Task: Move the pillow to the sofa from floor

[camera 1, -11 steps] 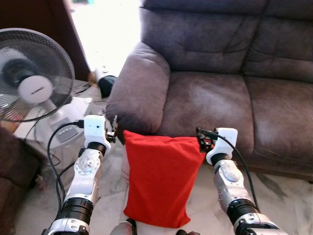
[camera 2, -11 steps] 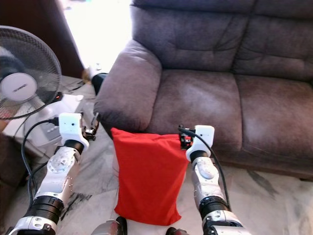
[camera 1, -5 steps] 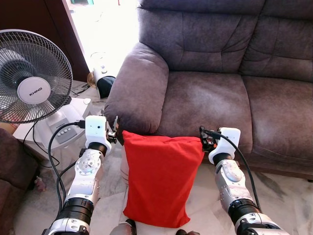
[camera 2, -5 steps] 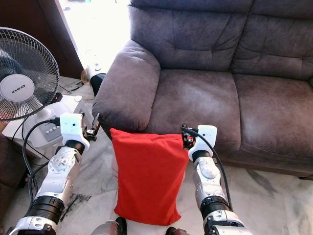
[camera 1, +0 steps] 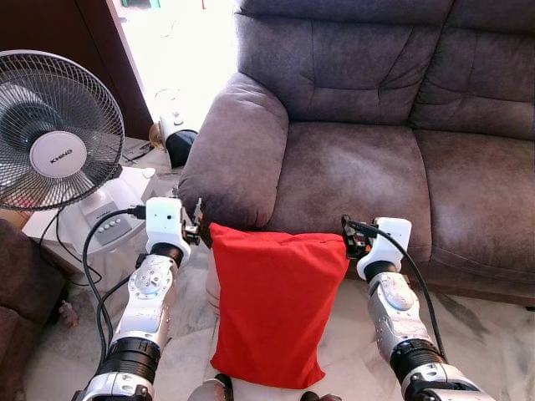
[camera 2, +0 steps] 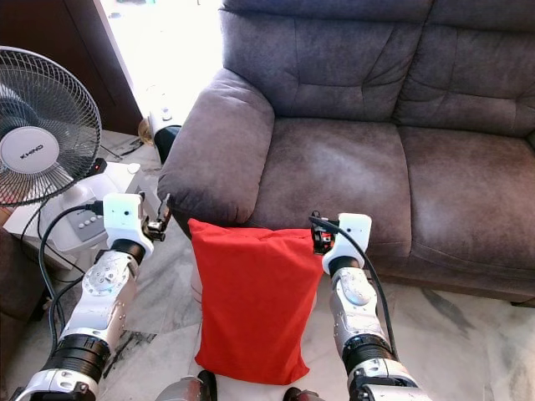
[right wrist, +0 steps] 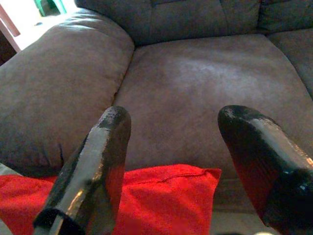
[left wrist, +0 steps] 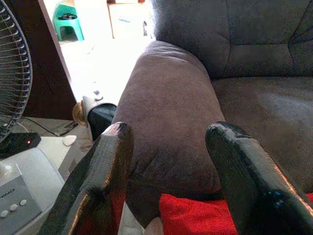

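Sofa (camera 1: 351, 167) dead ahead, red pillow (camera 1: 272, 305) hanging between your spread-fingered left gripper (left wrist: 168, 161) and right gripper (right wrist: 171, 161), merely squeezed at its top corners; ease off and it drops.

Plain red pillow (camera 1: 272, 305); grey-brown sofa (camera 1: 376, 125); white fan (camera 1: 54, 138); floor (camera 1: 493, 342) seemingly pale, marbled.

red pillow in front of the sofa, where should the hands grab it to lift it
Grip the red pillow at its two top corners, one hand from each side. It stands upright with its top edge level against the sofa front, and the left hand and right hand sit open beside those corners. The floppy fabric there should pinch easily.
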You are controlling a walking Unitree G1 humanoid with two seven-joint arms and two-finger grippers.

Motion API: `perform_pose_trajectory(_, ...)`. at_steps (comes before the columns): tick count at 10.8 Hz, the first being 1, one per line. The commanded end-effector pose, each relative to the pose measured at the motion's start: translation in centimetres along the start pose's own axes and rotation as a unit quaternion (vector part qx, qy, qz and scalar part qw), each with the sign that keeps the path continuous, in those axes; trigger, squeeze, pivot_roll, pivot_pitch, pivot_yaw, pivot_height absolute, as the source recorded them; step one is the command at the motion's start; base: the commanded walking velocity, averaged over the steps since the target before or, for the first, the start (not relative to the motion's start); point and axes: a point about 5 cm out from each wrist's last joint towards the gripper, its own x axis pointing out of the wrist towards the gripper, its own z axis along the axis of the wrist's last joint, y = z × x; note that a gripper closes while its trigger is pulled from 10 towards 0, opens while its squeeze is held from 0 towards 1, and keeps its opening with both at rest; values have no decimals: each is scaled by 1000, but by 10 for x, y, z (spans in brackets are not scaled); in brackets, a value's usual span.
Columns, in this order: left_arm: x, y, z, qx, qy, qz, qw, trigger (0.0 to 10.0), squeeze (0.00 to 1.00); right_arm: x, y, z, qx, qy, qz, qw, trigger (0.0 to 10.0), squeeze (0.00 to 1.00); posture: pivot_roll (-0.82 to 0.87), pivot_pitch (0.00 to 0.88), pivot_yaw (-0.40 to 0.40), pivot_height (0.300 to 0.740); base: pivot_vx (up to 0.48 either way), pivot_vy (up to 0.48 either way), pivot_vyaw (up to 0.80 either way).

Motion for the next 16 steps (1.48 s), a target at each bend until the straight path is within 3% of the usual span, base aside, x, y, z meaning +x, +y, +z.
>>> perform_pose_trajectory(1, -1, 0, -3, -4, 7, -2, 1000, 10000, 0, -1, 1, -3, 2, 6, -1, 1000, 10000, 0, 126, 165, 6, 740, 0, 0, 0)
perform_pose_trajectory(6, -2, 0, -4, -8, 8, -1, 1000, 10000, 0, -2, 1, -4, 3, 10, -3, 1000, 10000, 0, 126, 177, 4, 736, 0, 0, 0)
perform_pose_trajectory(10, -1, 2, -4, -9, 7, 2, 1000, 10000, 0, -1, 1, -4, 2, 10, -1, 1000, 10000, 0, 128, 183, 2, 666, 0, 0, 0)
perform_pose_trajectory(13, 2, 5, 12, 7, -40, 15, 999, 10000, 0, -1, -2, 12, -11, -50, -7, 999, 10000, 0, 126, 185, 3, 666, 0, 0, 0)
perform_pose_trajectory(16, 2, 6, 10, 6, -37, 20, 999, 10000, 0, 1, 0, 12, -5, -46, -3, 999, 10000, 0, 128, 183, 1, 666, 0, 0, 0)
